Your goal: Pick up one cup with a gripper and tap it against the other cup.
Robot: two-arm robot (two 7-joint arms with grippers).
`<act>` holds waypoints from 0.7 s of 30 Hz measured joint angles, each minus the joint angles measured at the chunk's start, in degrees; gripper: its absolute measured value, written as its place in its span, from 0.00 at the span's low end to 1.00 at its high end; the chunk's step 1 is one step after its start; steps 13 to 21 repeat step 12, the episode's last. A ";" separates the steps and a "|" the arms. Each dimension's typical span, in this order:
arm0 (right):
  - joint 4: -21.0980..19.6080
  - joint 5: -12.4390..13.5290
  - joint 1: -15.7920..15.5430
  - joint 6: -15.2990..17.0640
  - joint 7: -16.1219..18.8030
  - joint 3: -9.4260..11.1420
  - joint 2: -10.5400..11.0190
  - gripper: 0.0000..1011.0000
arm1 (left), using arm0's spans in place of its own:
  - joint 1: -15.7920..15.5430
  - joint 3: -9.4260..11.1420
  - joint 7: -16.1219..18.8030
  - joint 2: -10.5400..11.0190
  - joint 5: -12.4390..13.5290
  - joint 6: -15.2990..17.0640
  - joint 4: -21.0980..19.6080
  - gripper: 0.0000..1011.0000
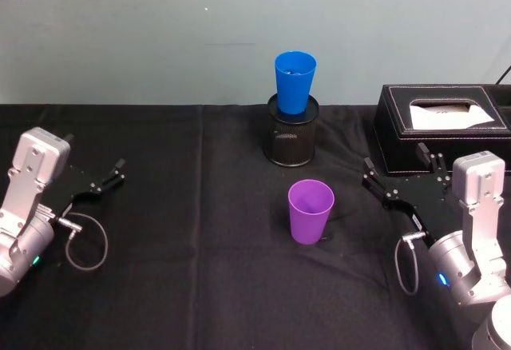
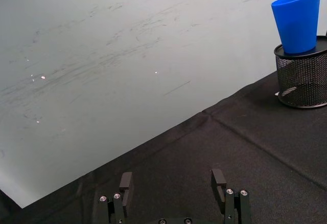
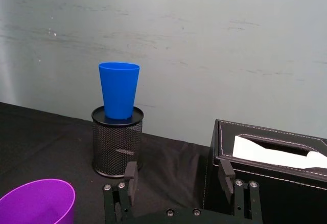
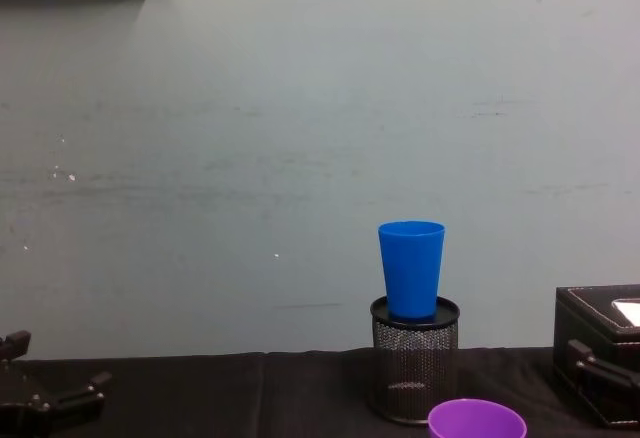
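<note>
Two cups wait for us: the purple cup (image 1: pixel 310 210) stands alone on the black table (image 1: pixel 200 286), the blue cup (image 1: pixel 295 81) sits on a mesh holder (image 1: pixel 291 142). Our right gripper (image 1: pixel 399 176) and left gripper (image 1: pixel 100 182) rest wide open, holding nothing, probably ready to start.

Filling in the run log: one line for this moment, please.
purple cup upright, ungrasped | blue cup on mesh holder | left gripper open | right gripper open

No readable text, label, brand, number or sign turns up anywhere, not on the cups, the mesh holder, the tissue box, the wall or the arms.
</note>
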 joint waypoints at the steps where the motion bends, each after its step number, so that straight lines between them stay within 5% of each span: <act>1: 0.00 0.00 0.00 0.00 0.00 0.00 0.00 0.99 | 0.00 0.00 0.00 0.00 0.00 0.00 0.00 0.99; 21: 0.00 0.00 0.00 0.00 0.00 0.00 0.00 0.99 | 0.00 0.00 0.00 0.00 0.00 0.00 0.00 0.99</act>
